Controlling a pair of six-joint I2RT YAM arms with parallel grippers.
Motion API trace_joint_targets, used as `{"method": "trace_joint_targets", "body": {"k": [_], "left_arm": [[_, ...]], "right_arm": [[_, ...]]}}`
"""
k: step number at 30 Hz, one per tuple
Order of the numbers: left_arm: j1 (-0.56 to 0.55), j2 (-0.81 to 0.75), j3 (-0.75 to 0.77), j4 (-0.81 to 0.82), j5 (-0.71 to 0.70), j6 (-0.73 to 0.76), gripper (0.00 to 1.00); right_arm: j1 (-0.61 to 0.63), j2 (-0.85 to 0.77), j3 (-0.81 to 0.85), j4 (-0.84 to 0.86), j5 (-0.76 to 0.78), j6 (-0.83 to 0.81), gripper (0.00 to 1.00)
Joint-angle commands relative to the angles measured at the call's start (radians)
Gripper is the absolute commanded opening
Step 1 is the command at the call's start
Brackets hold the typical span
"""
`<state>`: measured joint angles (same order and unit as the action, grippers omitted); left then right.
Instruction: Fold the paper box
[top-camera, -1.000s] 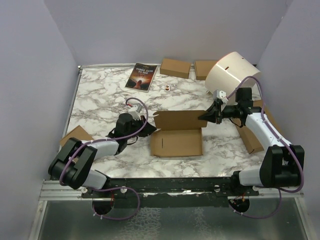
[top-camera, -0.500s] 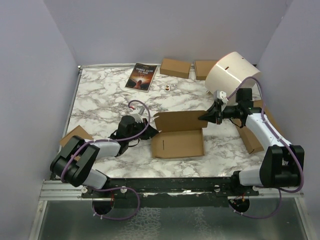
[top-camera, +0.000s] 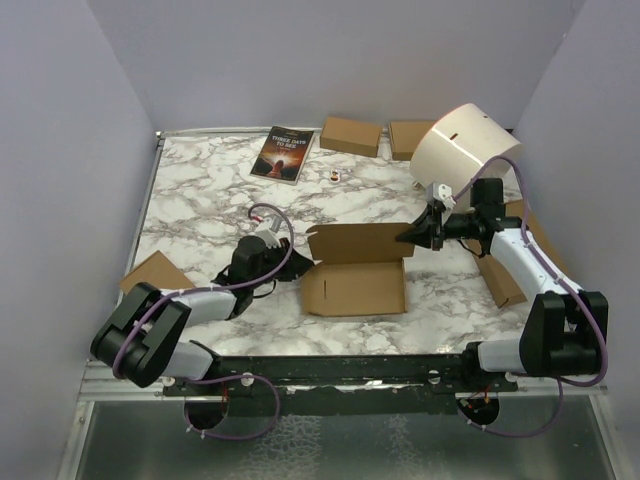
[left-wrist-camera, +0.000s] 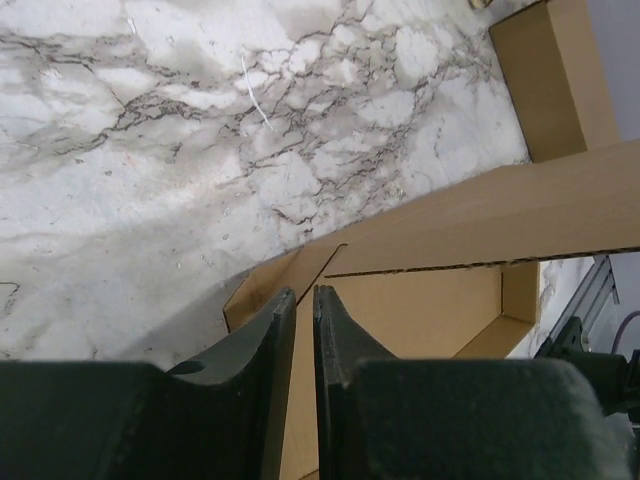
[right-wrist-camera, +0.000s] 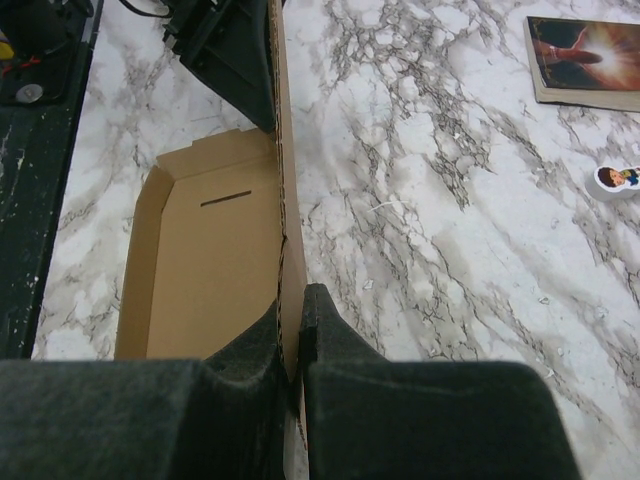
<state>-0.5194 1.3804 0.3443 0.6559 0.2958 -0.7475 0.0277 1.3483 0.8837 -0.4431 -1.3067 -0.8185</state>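
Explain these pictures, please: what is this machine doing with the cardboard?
It is two robot arms bolted at a marble table's near edge. The big picture looks down from above; the other two come from cameras on each wrist, so the dark shapes at their bottom are that arm's own jaws. The right arm pinches the raised back flap of the half-folded paper box. The left arm's jaws are nearly closed at its left corner; a grip is unclear. Behind lie a book, small boxes and a cream drum.
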Motion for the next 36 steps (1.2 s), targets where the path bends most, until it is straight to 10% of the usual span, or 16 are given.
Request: {"method": "trace_joint_targets", "body": {"k": [1,36], "left_arm": [[-0.005,-0.077,-0.005,-0.028,-0.081,0.016,0.18],[-0.084,0.113,0.015,0.128,-0.048,-0.081,0.03]], "right_arm": [[0.003,-0.025,-0.003,0.032,-0.020,0.000,0.01],[0.003,-0.018,-0.012,0.036,-0.029,0.000,0.01]]}}
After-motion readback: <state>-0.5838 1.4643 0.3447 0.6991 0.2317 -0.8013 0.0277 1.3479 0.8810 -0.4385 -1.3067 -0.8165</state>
